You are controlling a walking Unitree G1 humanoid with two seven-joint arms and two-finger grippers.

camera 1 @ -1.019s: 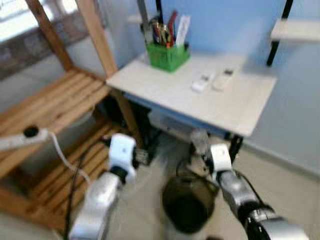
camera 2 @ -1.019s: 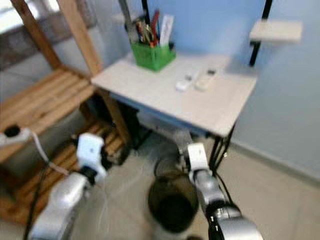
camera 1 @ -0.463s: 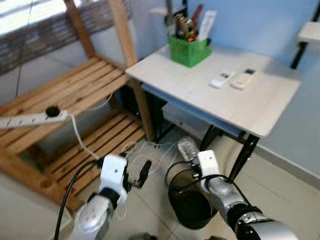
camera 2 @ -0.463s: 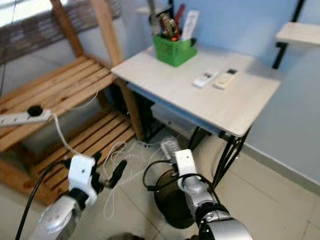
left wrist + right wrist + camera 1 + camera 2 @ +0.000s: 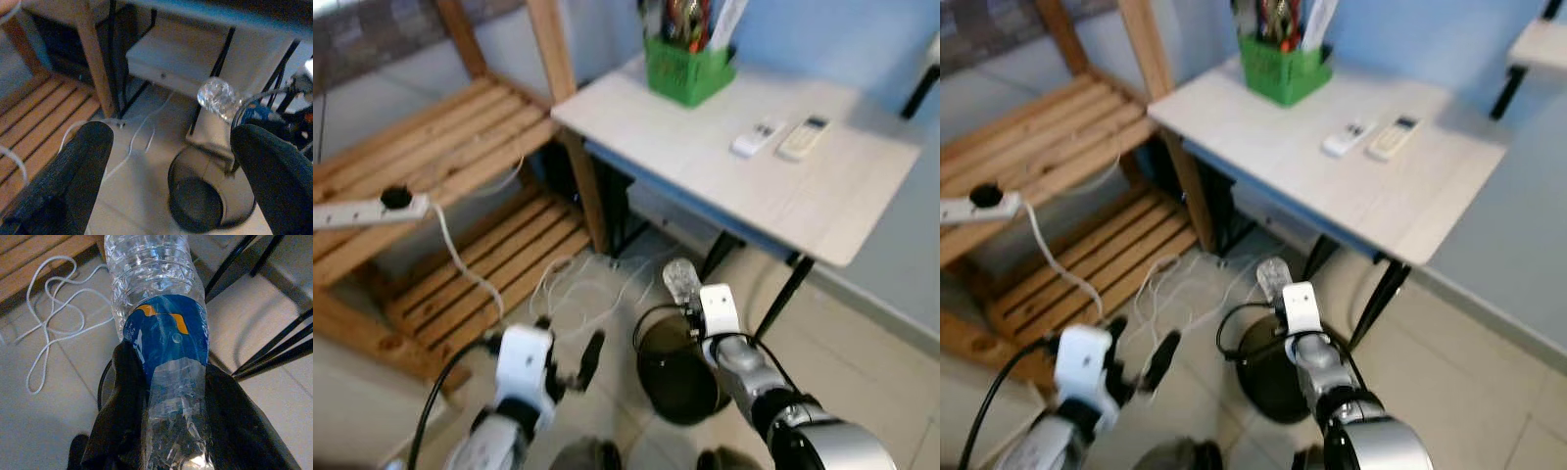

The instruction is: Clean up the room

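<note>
My right gripper (image 5: 168,411) is shut on a clear plastic bottle (image 5: 156,318) with a blue label. The bottle (image 5: 680,281) sticks up from the gripper just above the far rim of a black wire waste bin (image 5: 677,372) on the floor. In the left wrist view the bottle (image 5: 218,99) shows over the bin (image 5: 208,205). My left gripper (image 5: 568,364) is open and holds nothing, low over the floor to the left of the bin.
A white table (image 5: 705,166) carries a green pen holder (image 5: 687,69) and two remote controls (image 5: 781,139). To the left stands a wooden slatted rack (image 5: 440,166) with a power strip (image 5: 372,208). White cables (image 5: 587,284) lie on the tiled floor.
The camera has tilted down and shifted. My right gripper with the bottle stays over the bin's far rim. My left arm has sunk lower in the picture.
</note>
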